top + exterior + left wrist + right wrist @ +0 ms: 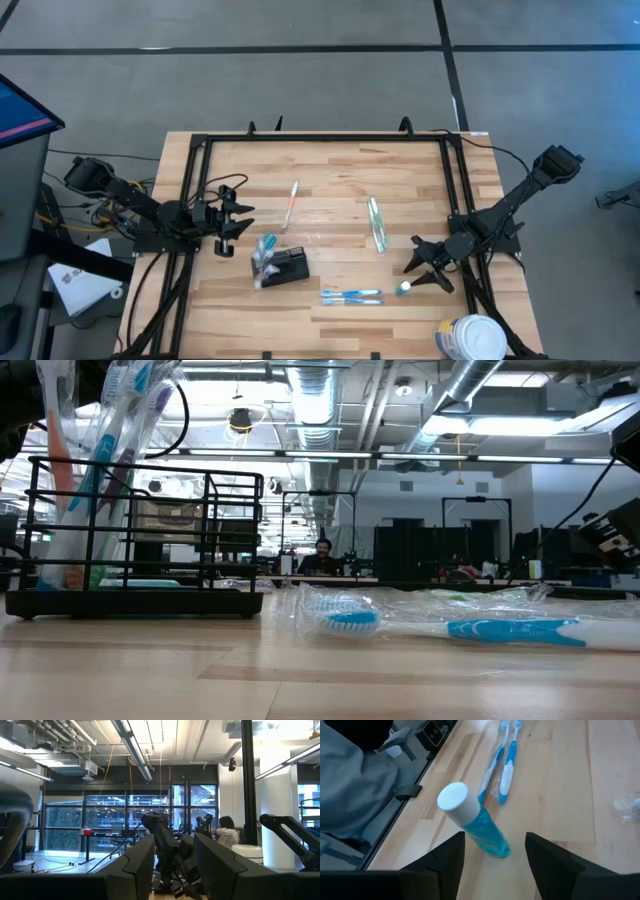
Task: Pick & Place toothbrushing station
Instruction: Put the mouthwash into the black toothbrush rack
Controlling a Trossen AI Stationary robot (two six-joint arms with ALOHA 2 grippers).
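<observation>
Left arm: it reaches in over the table's left edge, high and roughly level.
Left gripper [236, 222]: it hovers left of the black holder, well apart from it. The fingers [137, 865] stand partly apart with a gap between them and nothing in it.
Orange toothbrush [291, 205]: it lies alone on the wood, up-table from the holder.
Toothbrushing station [288, 267]: the small black holder sits on the table left of centre, towards the near edge. From table height it reads as a black wire rack [140, 540] standing upright on the wood.
Brushes in the station [265, 256]: several wrapped toothbrushes stick out at its left end, leaning over the rack's side.
Blue toothbrushes [351, 296]: two lie side by side in clear wrap, just right of the holder and nearer the front edge.
Clear packet [377, 223]: a long see-through pack lies at an angle near the table's middle.
Teal tube [475, 822]: a small blue-green tube with a white cap stands tilted on the wood, just ahead of the right gripper's fingers and between their lines. I cannot tell whether either finger touches it.
Right gripper [425, 272]: low over the table's right side, its fingers [547, 857] are partly apart and grip nothing.
White tub [470, 338]: it stands at the front right corner.
Person [322, 557]: someone sits far back in the room.
</observation>
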